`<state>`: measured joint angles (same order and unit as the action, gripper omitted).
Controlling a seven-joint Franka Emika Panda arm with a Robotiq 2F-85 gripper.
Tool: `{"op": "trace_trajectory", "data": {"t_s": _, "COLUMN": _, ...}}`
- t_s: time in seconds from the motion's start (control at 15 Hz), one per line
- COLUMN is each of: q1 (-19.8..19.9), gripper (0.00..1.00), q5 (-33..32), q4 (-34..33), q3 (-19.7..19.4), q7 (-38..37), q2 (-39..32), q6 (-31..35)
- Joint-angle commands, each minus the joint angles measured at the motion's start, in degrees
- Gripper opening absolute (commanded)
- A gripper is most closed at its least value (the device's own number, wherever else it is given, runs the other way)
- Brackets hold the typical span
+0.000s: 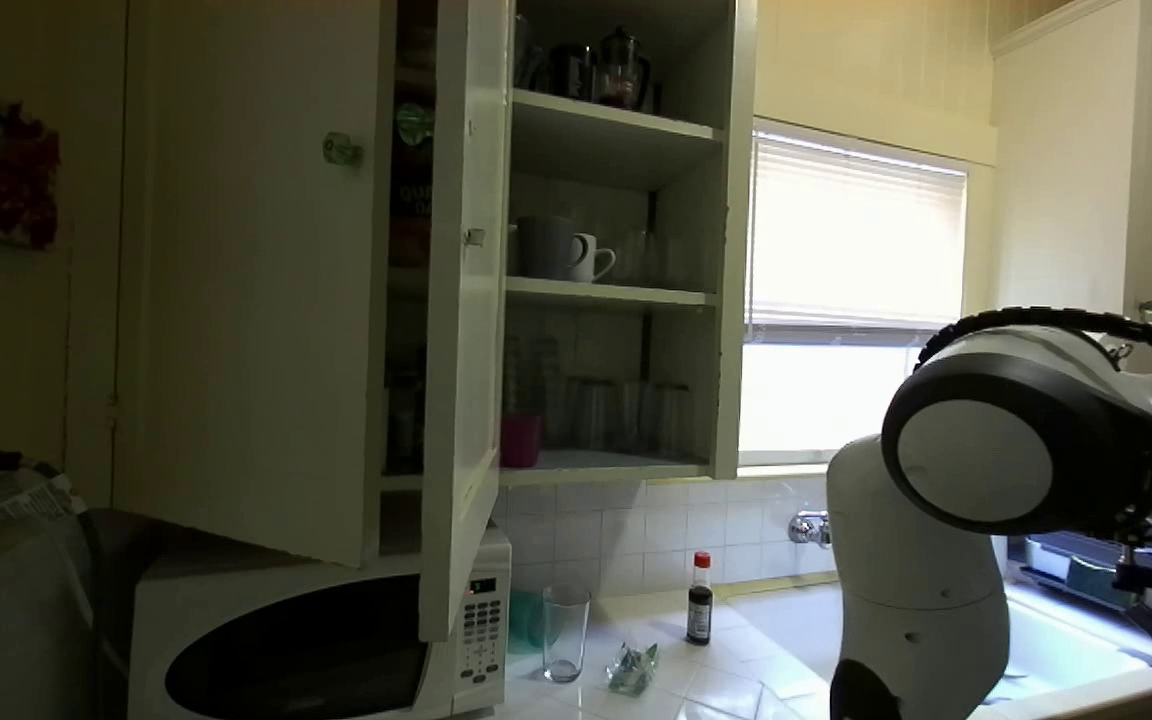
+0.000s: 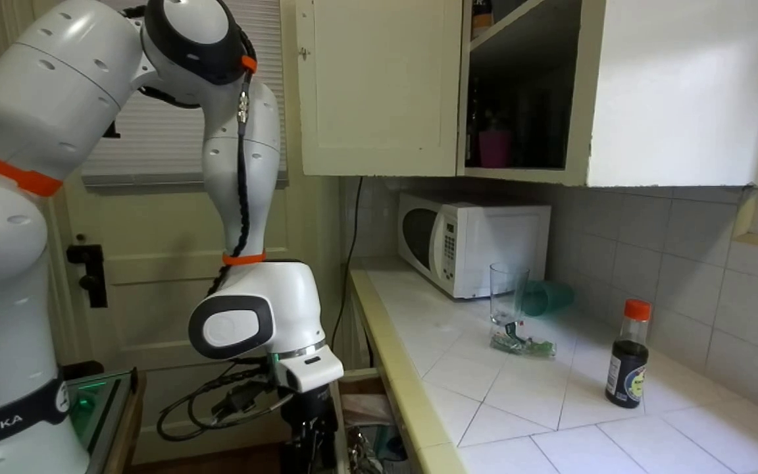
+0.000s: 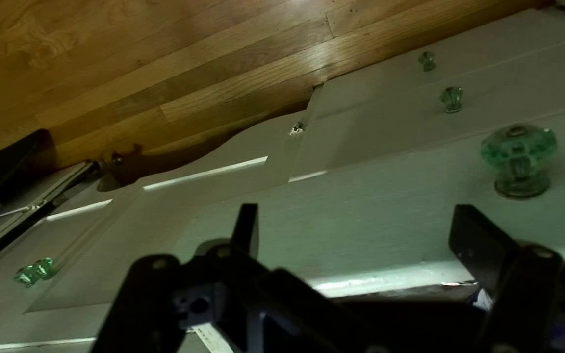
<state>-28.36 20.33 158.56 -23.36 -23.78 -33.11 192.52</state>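
My gripper [image 3: 356, 215] is open, with nothing between its fingertips in the wrist view. Its fingers stand in front of a pale drawer front [image 3: 346, 220]. A green glass knob [image 3: 519, 159] on that drawer front lies just past the right fingertip; I cannot tell if a finger touches the drawer front. In an exterior view the gripper [image 2: 313, 434] points down beside the pulled-out drawer [image 2: 360, 382], which has mixed items [image 2: 372, 447] in it. The gripper's tips are cut off there by the lower frame edge.
On the tiled counter [image 2: 445, 401] stand a red-capped bottle [image 2: 628, 359], a clear glass [image 2: 507, 293], a crumpled green packet [image 2: 522, 343], a tipped green cup [image 2: 547, 297] and a microwave [image 2: 497, 243]. Above hang open cupboard doors [image 1: 461, 300]. More knobs [image 3: 451, 99] show below the drawer.
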Motion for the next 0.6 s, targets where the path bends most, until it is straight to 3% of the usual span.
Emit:
{"op": "trace_trajectory", "data": {"t_s": 0.0, "q1": 8.84, "gripper": 1.00, "q5": -1.85, "q4": -0.27, "q3": 7.36, "q7": 5.37, "q2": 3.03, "q6": 0.75}}
{"op": "trace_trajectory", "data": {"t_s": 0.27, "q1": 16.00, "gripper": 1.00, "q5": -7.09, "q4": -0.97, "q3": 16.39, "q7": 10.95, "q2": 2.10, "q6": 6.59}}
{"op": "trace_trajectory", "data": {"t_s": 0.33, "q1": 19.17, "gripper": 1.00, "q5": -9.60, "q4": -1.03, "q3": 19.45, "q7": 11.80, "q2": 2.32, "q6": 6.54}}
{"op": "trace_trajectory", "data": {"t_s": 0.53, "q1": 23.52, "gripper": 1.00, "q5": -14.25, "q4": -1.37, "q3": 24.55, "q7": 13.70, "q2": 0.62, "q6": 5.17}}
